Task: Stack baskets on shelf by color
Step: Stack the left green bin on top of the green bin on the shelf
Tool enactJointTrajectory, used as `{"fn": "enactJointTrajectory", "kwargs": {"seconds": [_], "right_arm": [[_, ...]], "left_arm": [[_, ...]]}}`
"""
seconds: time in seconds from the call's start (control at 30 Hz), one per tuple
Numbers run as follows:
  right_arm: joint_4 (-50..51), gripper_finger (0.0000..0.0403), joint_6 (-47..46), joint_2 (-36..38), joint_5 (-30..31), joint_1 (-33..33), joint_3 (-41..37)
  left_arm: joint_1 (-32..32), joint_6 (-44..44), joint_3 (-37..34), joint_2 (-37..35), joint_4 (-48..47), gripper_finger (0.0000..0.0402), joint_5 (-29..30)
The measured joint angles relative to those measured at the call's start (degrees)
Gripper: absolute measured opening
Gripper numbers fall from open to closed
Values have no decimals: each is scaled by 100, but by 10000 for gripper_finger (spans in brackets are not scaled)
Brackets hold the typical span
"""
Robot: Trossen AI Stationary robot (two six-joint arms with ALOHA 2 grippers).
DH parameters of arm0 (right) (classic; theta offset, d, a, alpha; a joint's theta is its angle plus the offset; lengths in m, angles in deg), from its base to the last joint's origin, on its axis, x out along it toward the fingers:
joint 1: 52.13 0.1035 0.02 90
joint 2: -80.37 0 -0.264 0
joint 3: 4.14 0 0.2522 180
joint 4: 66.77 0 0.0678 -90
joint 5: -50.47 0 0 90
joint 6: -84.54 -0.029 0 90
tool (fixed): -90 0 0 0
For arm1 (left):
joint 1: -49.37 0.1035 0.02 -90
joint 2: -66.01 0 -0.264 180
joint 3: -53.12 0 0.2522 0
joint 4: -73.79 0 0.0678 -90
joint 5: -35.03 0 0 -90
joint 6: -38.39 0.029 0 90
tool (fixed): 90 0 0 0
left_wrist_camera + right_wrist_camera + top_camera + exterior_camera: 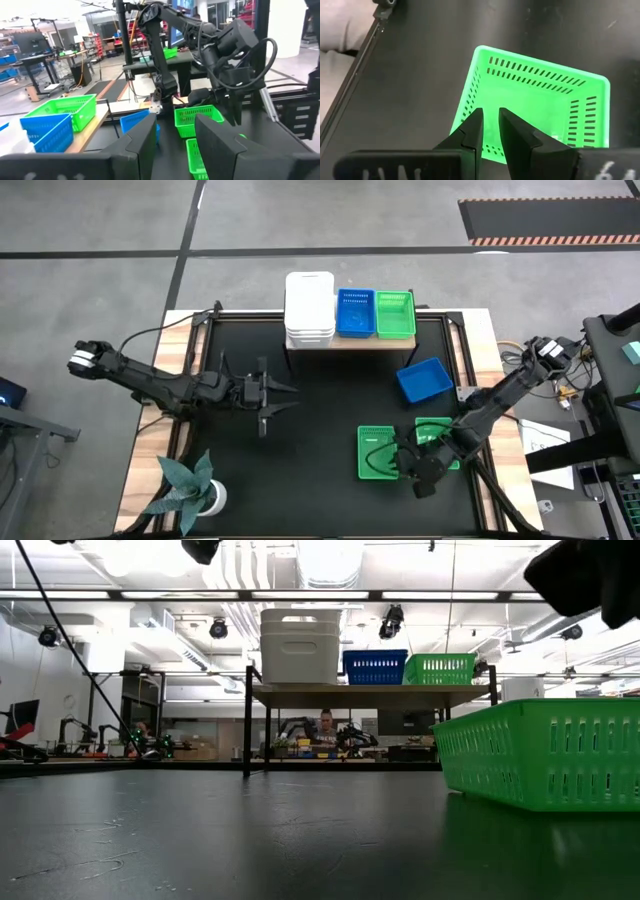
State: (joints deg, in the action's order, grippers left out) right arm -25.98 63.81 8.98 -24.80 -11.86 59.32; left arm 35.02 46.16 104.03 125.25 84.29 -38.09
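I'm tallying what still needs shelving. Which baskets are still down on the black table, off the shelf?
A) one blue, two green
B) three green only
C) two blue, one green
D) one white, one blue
A: the high view shows a blue basket and two green baskets on the table, while the shelf holds the rest.

the counter (320, 450) has a black top framed by pale wood edges. the shelf (350, 342) is a light-wood board on thin black legs. on it sits a white basket stack (309, 307), a blue basket (355, 312) and a bright green basket (395, 314), the last two with a perforated bottom. a second blue basket (423, 379) lies on the black top. two more green baskets (376, 452) show rows of slotted holes in their walls. both arms are dark; the right gripper (490, 131) is black. the plant (188, 485) has grey-green leaves in a white pot.
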Motion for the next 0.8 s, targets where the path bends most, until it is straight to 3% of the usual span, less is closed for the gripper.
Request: {"fn": "enactJointTrajectory", "kwargs": {"seconds": [0.13,0.5,0.8], "right_arm": [[-57,63,-180,0,76,146,-4],[-720,155,-188,-222,201,212,7],[-1393,146,924,-895,630,59,264]], "left_arm": [[-89,8,0,0,128,120,-4],[-116,31,-11,0,89,120,-4],[-116,9,-12,72,129,120,-4]]}}
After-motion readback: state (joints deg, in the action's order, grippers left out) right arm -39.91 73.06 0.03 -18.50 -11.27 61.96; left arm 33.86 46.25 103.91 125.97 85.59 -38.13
